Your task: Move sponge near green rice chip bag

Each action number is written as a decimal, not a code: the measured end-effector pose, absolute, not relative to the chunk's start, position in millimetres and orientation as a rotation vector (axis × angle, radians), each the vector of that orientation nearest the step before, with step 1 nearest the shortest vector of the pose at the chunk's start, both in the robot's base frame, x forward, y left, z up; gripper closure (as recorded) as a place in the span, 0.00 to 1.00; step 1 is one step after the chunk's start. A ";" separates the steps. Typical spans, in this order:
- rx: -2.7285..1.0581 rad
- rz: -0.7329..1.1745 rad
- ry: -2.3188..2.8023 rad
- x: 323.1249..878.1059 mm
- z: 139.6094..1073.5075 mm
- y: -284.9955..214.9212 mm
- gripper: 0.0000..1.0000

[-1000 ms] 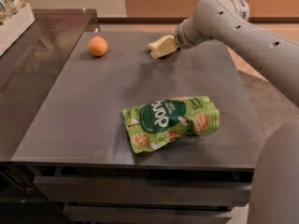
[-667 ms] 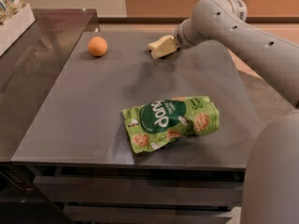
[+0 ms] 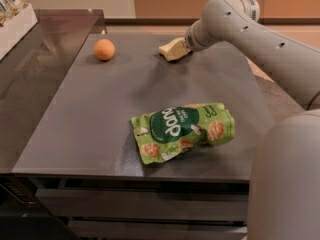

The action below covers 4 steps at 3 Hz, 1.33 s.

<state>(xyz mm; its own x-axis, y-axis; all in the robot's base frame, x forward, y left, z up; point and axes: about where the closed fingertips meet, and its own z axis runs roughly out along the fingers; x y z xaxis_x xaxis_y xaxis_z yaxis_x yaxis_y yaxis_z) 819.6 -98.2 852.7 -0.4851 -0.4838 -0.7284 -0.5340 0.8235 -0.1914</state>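
The pale yellow sponge [image 3: 172, 49] lies at the far side of the grey table [image 3: 90, 124], right of centre. My gripper [image 3: 187, 45] is at the sponge's right end, mostly hidden behind my own wrist and arm. The green rice chip bag [image 3: 182, 130] lies flat near the table's front edge, well in front of the sponge and apart from it.
A round orange fruit [image 3: 104, 49] sits at the far left of the table. A white box [image 3: 15, 19] with packets stands on the darker counter to the left. My arm's large grey body [image 3: 285, 179] fills the lower right.
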 end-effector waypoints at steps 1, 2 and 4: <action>-0.743 0.074 2.175 820.4 853.4 -98.1 0.42; -0.738 0.077 2.180 817.9 856.6 -99.0 0.65; -0.751 0.109 2.159 785.9 886.6 -94.2 1.00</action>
<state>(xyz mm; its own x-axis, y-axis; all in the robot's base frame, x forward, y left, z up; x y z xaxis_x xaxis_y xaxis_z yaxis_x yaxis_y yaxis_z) 785.9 -94.2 886.6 -0.4790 -0.4774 -0.7367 -0.5493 0.8176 -0.1726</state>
